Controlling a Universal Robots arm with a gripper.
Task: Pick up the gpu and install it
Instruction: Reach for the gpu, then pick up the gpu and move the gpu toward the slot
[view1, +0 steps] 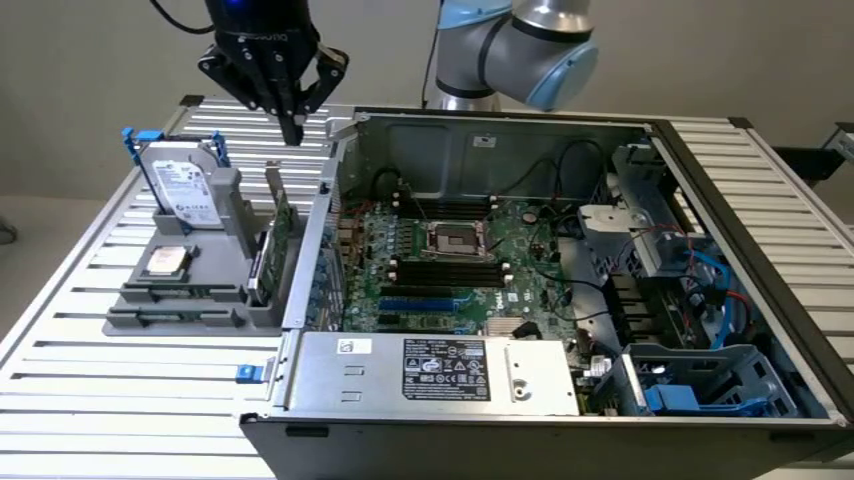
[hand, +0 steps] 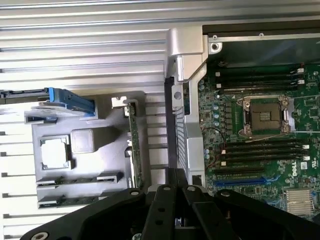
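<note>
We see one end effector (view1: 294, 128), black, on one arm (view1: 527, 50). It hangs over the table (view1: 120, 400), just outside the side wall of the one open computer case (view1: 481, 150). Its fingers are pressed together into a narrow point, and nothing is between them.

The one gpu (view1: 274, 250) stands on its edge in one gray tray (view1: 187, 322) that lies on the table just beside the computer case. The gpu is the tray's closest thing to the case wall. It is below the end effector and apart from it. In the wrist view the gpu (hand: 133, 145) appears as a thin green strip next to the case wall.

Farther from the case, the same tray holds one silver hard drive (view1: 187, 190) with a blue handle, upright, and one flat silver chip (view1: 167, 262), lying down.

Inside the case we count one green motherboard (view1: 527, 235) with one square processor socket (view1: 447, 238), and one silver box with a label (view1: 427, 370) along one edge of the case.
</note>
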